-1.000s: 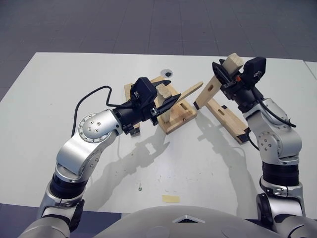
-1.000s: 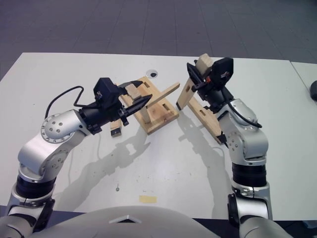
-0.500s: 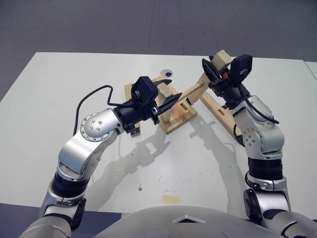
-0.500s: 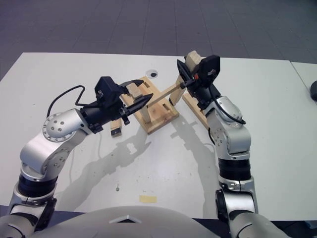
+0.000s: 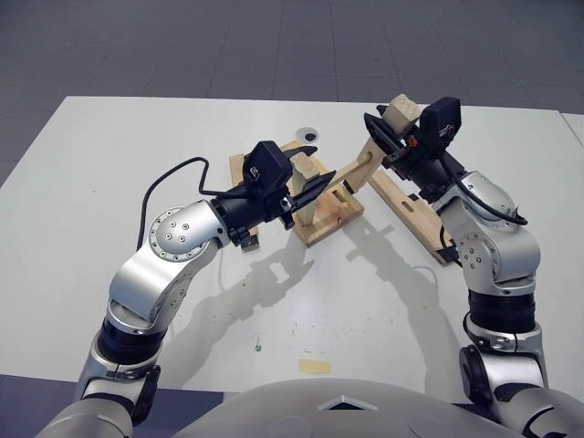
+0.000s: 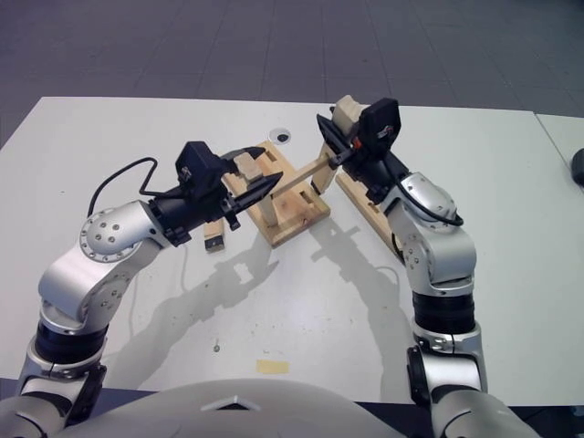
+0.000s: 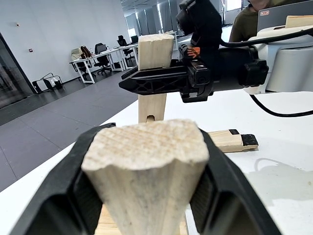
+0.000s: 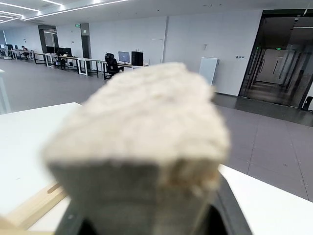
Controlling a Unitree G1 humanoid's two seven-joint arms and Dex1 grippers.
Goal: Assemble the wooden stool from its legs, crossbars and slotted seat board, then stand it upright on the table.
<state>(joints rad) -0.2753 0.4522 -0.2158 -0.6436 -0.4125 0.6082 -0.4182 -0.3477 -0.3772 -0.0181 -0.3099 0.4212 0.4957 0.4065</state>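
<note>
- the spare leg [image 5: 412, 212] lies flat on the table [image 5: 109, 164], close to the right arm. it looks light and stiff, so a hold at its middle seems best.
- the left gripper [image 5: 307, 176] is closed on the upright leg [image 7: 146, 152], which stands on the slotted seat board [image 5: 336, 213].
- a thin crossbar [image 5: 339, 177] runs slanted from this leg toward the right. i judge it the weakest part, and side force may snap it.
- the right gripper [image 5: 392, 137] clamps the second leg [image 5: 372, 153] near its top. this leg is tilted and its lower part meets the crossbar end. i cannot tell whether the bar sits in the hole.
- smooth wood may turn between the fingers, so a hold nearer the joint would give more control.
</note>
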